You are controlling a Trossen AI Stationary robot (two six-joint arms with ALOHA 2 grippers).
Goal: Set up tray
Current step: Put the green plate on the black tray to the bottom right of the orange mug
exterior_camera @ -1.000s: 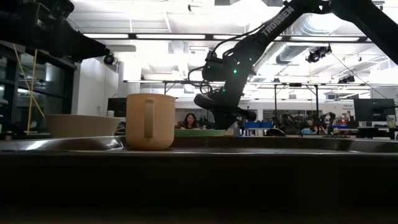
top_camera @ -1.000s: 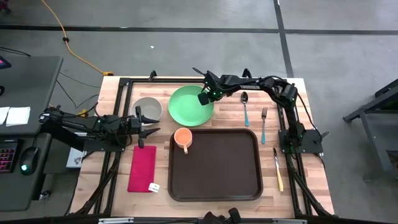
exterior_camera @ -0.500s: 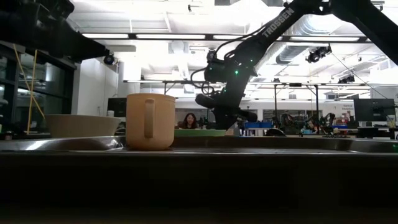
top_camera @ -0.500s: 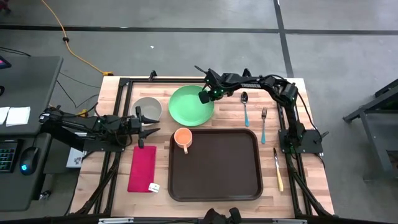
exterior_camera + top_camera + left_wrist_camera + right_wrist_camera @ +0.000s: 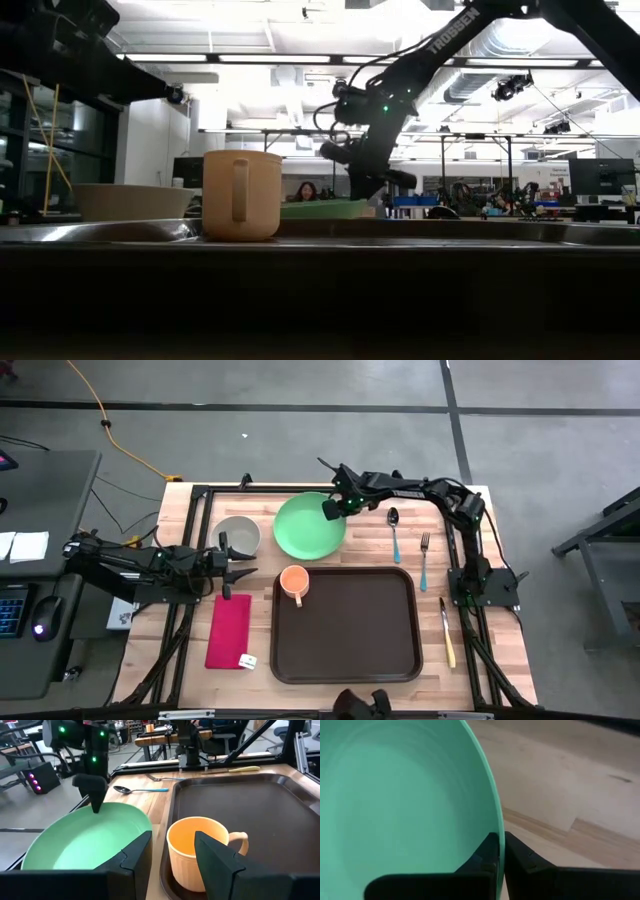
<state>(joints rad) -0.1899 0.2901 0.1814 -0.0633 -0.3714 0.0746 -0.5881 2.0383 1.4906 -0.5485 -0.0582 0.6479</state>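
Smooth plastic-looking tray (image 5: 360,625) and green plate (image 5: 305,530) – matt wooden table (image 5: 500,560) – cloth-like napkin (image 5: 230,630)

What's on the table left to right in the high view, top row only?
Grey bowl → green plate, its right rim pinched by the right gripper → spoon → fork.

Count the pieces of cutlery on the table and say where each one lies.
3, all on the wood: a spoon beside the green plate, a fork right of the spoon, a knife nearer the front edge.
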